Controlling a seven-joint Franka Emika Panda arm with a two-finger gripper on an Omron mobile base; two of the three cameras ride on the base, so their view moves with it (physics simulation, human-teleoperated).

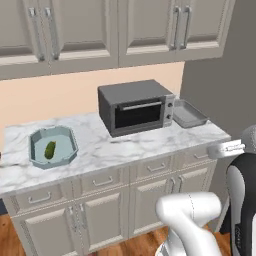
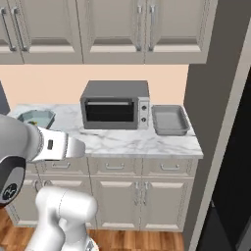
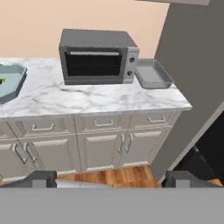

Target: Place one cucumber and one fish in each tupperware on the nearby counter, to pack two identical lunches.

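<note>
The pale teal octagonal tupperware (image 1: 34,150) (image 2: 43,114) (image 3: 13,83) sits at the left end of the marbled counter (image 1: 120,145) (image 3: 92,98), with one dark-green cucumber (image 1: 50,149) lying inside it. At the counter's right end, beside the wall, the grey rectangular tupperware (image 1: 190,116) (image 2: 169,120) (image 3: 152,73) is empty. The fish and the other cucumber are out of view. My gripper (image 3: 111,181) hangs well back from the counter, in front of the cabinets. It is open, its fingertips (image 3: 43,177) wide apart with nothing between them.
A dark grey toaster oven (image 1: 136,106) (image 2: 115,105) (image 3: 97,57) stands between the two containers, door closed. A tall dark grey wall panel (image 2: 215,98) (image 3: 197,57) bounds the counter on the right. Beige drawers and doors (image 3: 100,144) run below, over a wooden floor.
</note>
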